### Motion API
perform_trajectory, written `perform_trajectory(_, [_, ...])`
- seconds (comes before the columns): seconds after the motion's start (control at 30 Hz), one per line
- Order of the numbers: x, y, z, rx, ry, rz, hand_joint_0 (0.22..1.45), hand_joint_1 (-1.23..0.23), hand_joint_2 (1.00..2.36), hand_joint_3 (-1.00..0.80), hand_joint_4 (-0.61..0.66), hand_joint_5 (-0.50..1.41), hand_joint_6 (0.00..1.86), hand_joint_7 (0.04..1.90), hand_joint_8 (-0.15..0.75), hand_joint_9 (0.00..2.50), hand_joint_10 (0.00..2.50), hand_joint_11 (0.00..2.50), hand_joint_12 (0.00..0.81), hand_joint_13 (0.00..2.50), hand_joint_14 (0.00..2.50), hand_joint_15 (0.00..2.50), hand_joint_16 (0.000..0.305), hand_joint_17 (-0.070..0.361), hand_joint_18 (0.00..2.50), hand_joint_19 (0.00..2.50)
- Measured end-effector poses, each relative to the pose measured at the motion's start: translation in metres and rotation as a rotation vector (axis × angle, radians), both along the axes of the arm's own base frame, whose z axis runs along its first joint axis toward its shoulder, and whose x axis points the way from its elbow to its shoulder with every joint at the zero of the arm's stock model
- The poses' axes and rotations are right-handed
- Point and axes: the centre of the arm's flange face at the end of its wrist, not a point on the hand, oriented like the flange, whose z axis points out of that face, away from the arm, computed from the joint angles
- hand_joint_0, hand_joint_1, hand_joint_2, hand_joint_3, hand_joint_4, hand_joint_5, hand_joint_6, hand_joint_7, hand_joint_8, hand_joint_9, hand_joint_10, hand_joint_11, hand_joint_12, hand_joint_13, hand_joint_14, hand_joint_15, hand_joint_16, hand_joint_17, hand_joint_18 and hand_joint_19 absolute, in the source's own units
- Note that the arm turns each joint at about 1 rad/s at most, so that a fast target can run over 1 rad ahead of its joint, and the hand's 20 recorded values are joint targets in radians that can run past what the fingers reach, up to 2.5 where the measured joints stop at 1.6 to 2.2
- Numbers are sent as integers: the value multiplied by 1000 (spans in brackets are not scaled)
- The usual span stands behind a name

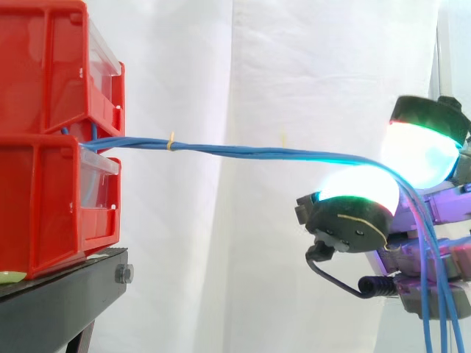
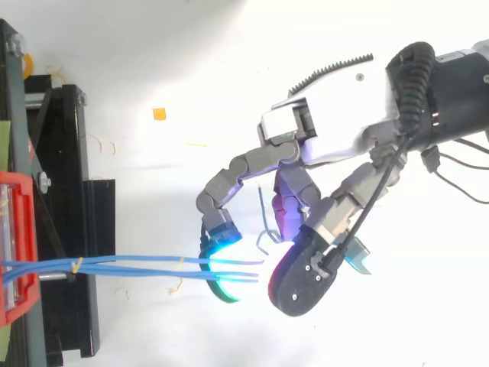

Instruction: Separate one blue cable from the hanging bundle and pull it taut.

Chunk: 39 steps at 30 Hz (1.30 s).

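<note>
A bundle of thin blue cables (image 1: 257,151) comes out between the two stacked red bins (image 1: 51,147) and runs almost level to the right. A small yellow tie (image 1: 171,142) binds it near the bins. In the top view the blue cables (image 2: 153,265) fan out slightly and end between the glowing fingertips (image 2: 221,264) of my hand (image 2: 328,115). My hand (image 1: 353,213) is curled round the strands, which bend over between two lit pads and hang down at the lower right. In the top view a single strand is apart from the others.
The red bins stand on a black stand (image 1: 66,294) at the left, before a white curtain. From above, the stand (image 2: 76,191) lies along the left edge. A small orange scrap (image 2: 159,114) and pale scraps lie on the white floor.
</note>
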Motion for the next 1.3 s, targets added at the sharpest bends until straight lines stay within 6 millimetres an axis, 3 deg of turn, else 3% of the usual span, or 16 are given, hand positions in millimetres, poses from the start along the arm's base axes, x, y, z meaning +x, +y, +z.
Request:
perform_trajectory(0.17, [-2, 0, 0, -20, 17, 3, 779, -947, 1013, -321, -21, 146, 505, 1225, 73, 1893, 9, 196, 256, 1327, 15, 416, 60, 136, 1076, 540])
perform_trajectory(0.3, [-2, 0, 0, -24, 19, 3, 769, -1054, 1001, -485, 15, 140, 504, 1231, 76, 1851, 9, 202, 255, 1321, 15, 414, 61, 137, 1085, 522])
perform_trajectory(0.53, [-2, -1, 0, -31, 17, 4, 559, -1135, 1000, -500, 70, 132, 503, 1311, 131, 1791, 11, 240, 273, 1303, 16, 430, 66, 149, 1103, 510])
perform_trajectory(0.57, [-2, -1, 0, -31, 17, 4, 511, -1113, 1000, -500, 73, 133, 503, 1324, 138, 1796, 10, 239, 282, 1315, 15, 423, 70, 157, 1130, 488])
perform_trajectory(0.6, [-2, -1, 0, -31, 17, 4, 399, -925, 1000, -500, 85, 135, 503, 1343, 168, 1816, 8, 191, 312, 1356, 14, 402, 81, 182, 1232, 426])
perform_trajectory(0.77, [-2, -1, 0, -32, 17, 4, 364, -460, 1000, -500, 110, 141, 504, 1286, 164, 1845, 3, 94, 324, 1394, 12, 361, 91, 205, 1295, 385])
perform_trajectory(0.9, [-1, -1, 2, -32, 11, 3, 349, -377, 1000, -500, 119, 141, 504, 1293, 175, 1831, 1, 54, 333, 1395, 12, 337, 94, 212, 1290, 360])
perform_trajectory(0.97, [0, -1, 4, -33, 7, 2, 333, -383, 1000, -500, 133, 137, 504, 1291, 177, 1810, 0, 40, 345, 1380, 11, 330, 97, 218, 1296, 340])
perform_trajectory(1.17, [5, -3, 15, -33, -5, 0, 320, -681, 1000, -500, 109, 143, 504, 1270, 179, 1823, 1, 33, 336, 1374, 11, 315, 98, 221, 1280, 310])
perform_trajectory(1.3, [7, -4, 24, -32, 2, -1, 364, -691, 1000, -500, 90, 150, 504, 1276, 158, 1865, 0, 32, 314, 1373, 13, 314, 93, 209, 1231, 328])
